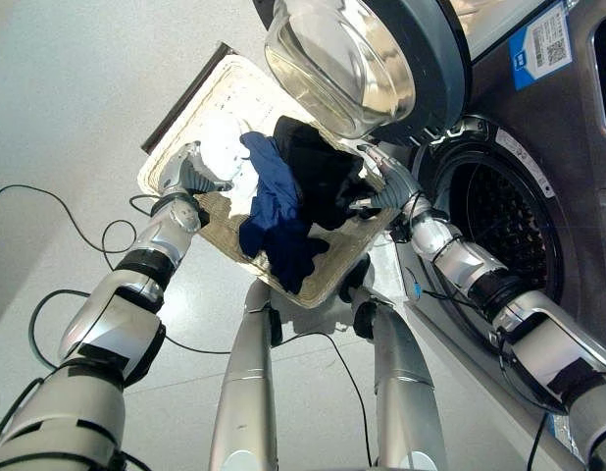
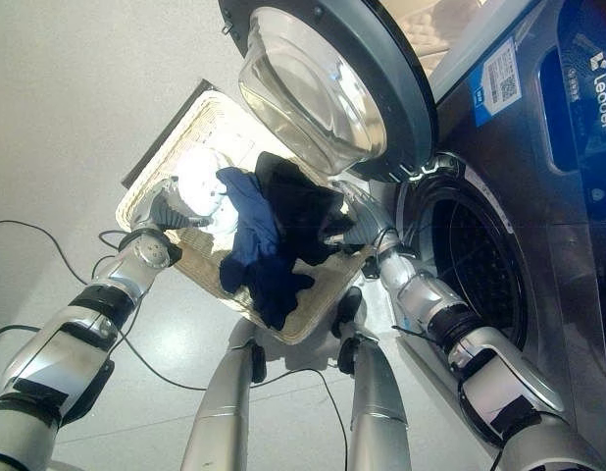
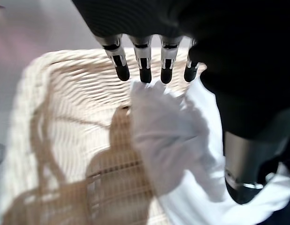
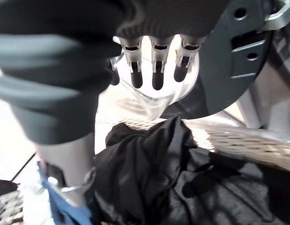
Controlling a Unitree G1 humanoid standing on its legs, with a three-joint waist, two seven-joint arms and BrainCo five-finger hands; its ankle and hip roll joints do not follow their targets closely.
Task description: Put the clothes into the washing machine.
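A wicker basket point(image 1: 217, 96) sits on the floor with a white cloth point(image 1: 221, 147), a blue cloth point(image 1: 274, 211) and a black cloth point(image 1: 321, 179) heaped in it. My left hand point(image 1: 190, 173) is at the basket's left side, open, with its straight fingers point(image 3: 143, 70) over the white cloth point(image 3: 168, 126) and its thumb beside it. My right hand point(image 1: 389, 186) is at the basket's right side, open, with its fingers point(image 4: 156, 71) above the black cloth point(image 4: 154, 173). To the right the washing machine's drum point(image 1: 499, 218) gapes.
The machine's round glass door point(image 1: 352, 59) is swung open and hangs over the basket's far right corner, just above my right hand. A dark strip point(image 1: 183, 98) runs along the basket's far left edge. Pale floor point(image 1: 77, 88) lies to the left.
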